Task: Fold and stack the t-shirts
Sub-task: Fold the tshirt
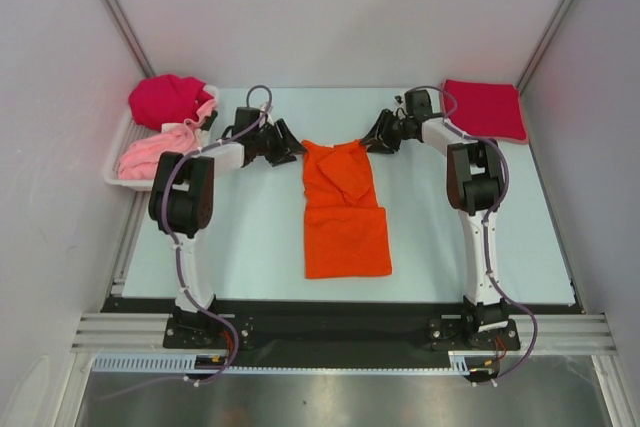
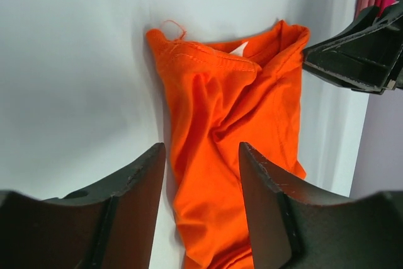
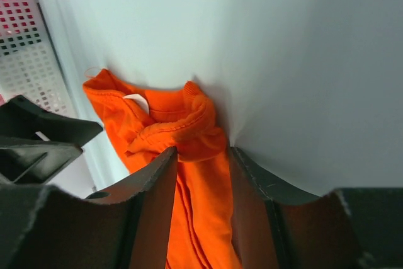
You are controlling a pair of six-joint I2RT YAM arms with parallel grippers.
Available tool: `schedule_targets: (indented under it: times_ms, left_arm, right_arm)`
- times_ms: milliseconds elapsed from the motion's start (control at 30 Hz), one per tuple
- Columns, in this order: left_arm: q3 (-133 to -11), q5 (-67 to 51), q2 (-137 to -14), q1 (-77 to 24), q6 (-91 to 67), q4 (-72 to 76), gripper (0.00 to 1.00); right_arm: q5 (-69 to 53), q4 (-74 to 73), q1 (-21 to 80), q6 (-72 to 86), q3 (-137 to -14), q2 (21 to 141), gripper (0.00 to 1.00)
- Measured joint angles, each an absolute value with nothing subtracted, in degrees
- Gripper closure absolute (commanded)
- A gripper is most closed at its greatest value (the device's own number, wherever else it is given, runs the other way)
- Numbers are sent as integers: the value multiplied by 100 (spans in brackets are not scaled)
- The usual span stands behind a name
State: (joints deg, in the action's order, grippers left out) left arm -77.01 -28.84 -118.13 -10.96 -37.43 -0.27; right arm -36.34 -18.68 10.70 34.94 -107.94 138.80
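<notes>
"So, tool status first?"

"Entry: my left gripper (image 2: 201, 155) is released, jaws parted with orange cloth showing between them. It sits just off the collar-end left corner of the orange t-shirt (image 1: 345, 212). My right gripper (image 3: 203, 154) is likewise unclenched, at the shirt's collar-end right corner. Bunched shoulder cloth shows in the gap, but I cannot tell whether either finger touches it."

"And the shirt itself?"

"It lies flat on the table (image 1: 250, 237), one of my arms to each side of it, sides already turned in to a narrow strip. Far to its right is a folded red shirt (image 1: 485, 109), which I take as the stack. Far to its left is the basket (image 1: 112, 177), holding unfolded pink and red garments."

"Step in hand?"

"My reading: pinch both collar-end corners, then carry them toward the hem for the cross fold. Notes for doing it well:
- Close on all layers at each corner, not the top ply alone. The right shoulder is rumpled and could slip out.
- Lift both corners level and together so the fold line runs square across.
- Keep low. A high lift may let the tucked sides fall open.
- Lay the collar edge on the hem edge, let go, then check alignment."
</notes>
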Motion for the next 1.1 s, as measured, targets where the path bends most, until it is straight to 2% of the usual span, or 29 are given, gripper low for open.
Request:
schedule_targets:
  times_ms: [300,433,567,600,667,767,800,933,1100]
  left_arm:
    - [-8121,-3089,-12481,-1074,-3769,143,41]
    - [-8390,-3092,-12663,-1059,-3813,183,42]
    - [-8617,-3166,-12870,-1041,-3900,224,44]
    - [-8665,-3177,-12905,-1039,-3909,231,46]
    - [-8748,-3183,-12971,-1037,-3931,242,51]
    - [-8805,-3199,-13054,-1033,-4025,259,64]
    - [-8833,-3216,-13093,-1031,-4058,270,74]
    - [-9087,-3339,-13358,-1013,-4211,377,84]
    - [-9367,-3409,-13590,-978,-4340,478,86]
  right_arm:
    - [-3662,-1743,1068,3577,-10989,14077,55]
    - [-3673,-1752,1063,3614,-11306,14289,60]
    - [-3664,-1782,1063,3656,-11592,14484,72]
    - [-3677,-1789,1063,3669,-11681,14553,80]
    - [-3651,-1859,1063,3673,-11843,14665,85]
    - [-3671,-1911,1048,3710,-12016,14770,94]
    - [-3669,-1942,1037,3726,-12057,14787,97]
    - [-3684,-1916,1037,3795,-12250,14866,99]
    - [-3743,-1789,1026,3979,-12737,15146,98]
